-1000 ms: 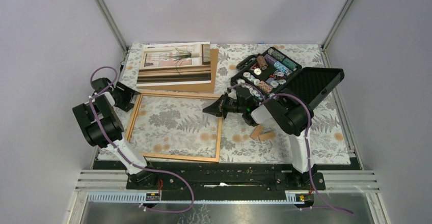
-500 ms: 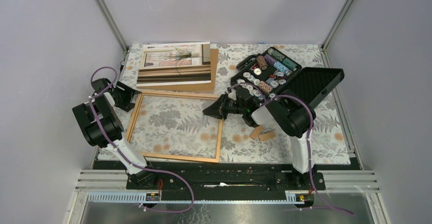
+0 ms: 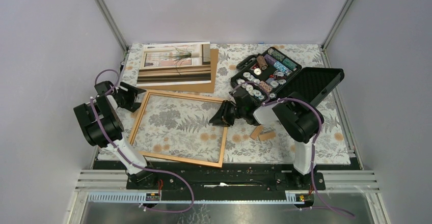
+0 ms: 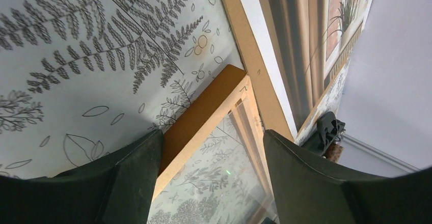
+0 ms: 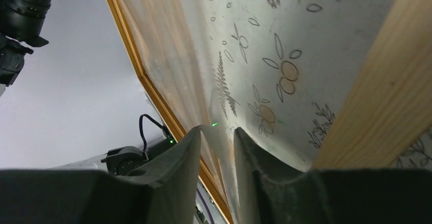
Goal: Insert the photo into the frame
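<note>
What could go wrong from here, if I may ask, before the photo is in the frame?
1. The left fingers straddle the far-left corner of the frame; moving off sideways could drag it askew.
2. The right fingers sit low just inside the frame's right edge, over what looks like glass; a dip might scratch or tip it.
3. The photo lies on a brown board; a pinch might lift both or crease the print.

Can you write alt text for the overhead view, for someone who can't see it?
An empty wooden frame lies on a leaf-patterned table between the left gripper and right gripper. The photo rests on a brown board behind it.
</note>
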Robot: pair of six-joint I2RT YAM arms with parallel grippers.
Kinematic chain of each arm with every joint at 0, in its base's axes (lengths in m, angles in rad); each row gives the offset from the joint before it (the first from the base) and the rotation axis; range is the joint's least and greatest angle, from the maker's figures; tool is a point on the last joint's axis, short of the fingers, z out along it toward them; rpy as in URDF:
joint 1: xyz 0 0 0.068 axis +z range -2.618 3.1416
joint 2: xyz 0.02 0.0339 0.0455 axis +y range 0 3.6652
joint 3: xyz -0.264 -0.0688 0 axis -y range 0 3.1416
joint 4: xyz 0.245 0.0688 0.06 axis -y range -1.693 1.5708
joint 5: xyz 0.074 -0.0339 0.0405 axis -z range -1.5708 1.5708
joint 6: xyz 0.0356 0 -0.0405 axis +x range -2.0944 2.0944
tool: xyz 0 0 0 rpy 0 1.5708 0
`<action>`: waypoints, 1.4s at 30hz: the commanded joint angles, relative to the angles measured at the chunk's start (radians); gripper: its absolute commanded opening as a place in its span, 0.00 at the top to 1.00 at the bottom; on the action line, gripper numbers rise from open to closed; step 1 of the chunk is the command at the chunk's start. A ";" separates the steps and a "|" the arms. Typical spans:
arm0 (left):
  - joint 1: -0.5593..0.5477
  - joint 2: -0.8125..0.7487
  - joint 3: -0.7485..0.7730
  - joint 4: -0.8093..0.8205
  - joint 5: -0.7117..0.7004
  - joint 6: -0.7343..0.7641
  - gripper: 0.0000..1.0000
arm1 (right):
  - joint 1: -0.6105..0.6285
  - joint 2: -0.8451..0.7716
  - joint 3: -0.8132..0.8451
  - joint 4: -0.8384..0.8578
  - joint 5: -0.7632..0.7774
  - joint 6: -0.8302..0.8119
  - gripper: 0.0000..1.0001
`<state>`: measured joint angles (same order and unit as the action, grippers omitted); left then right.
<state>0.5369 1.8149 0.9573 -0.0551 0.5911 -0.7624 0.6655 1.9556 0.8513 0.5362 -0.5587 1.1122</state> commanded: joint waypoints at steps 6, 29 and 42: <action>-0.025 -0.013 -0.026 -0.006 0.010 -0.012 0.20 | -0.029 -0.106 0.065 -0.041 -0.060 0.053 0.91; -0.166 -0.305 0.142 -0.380 -0.222 0.219 0.01 | -0.160 -0.070 -0.066 0.504 -0.318 0.474 1.00; -0.167 -0.269 0.132 -0.450 -0.236 0.299 0.01 | -0.213 -0.096 -0.122 0.586 -0.397 0.476 1.00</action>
<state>0.3664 1.5257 1.0817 -0.4976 0.3470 -0.4957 0.4778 1.8973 0.7433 1.0321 -0.8921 1.5723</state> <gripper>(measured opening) 0.987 0.017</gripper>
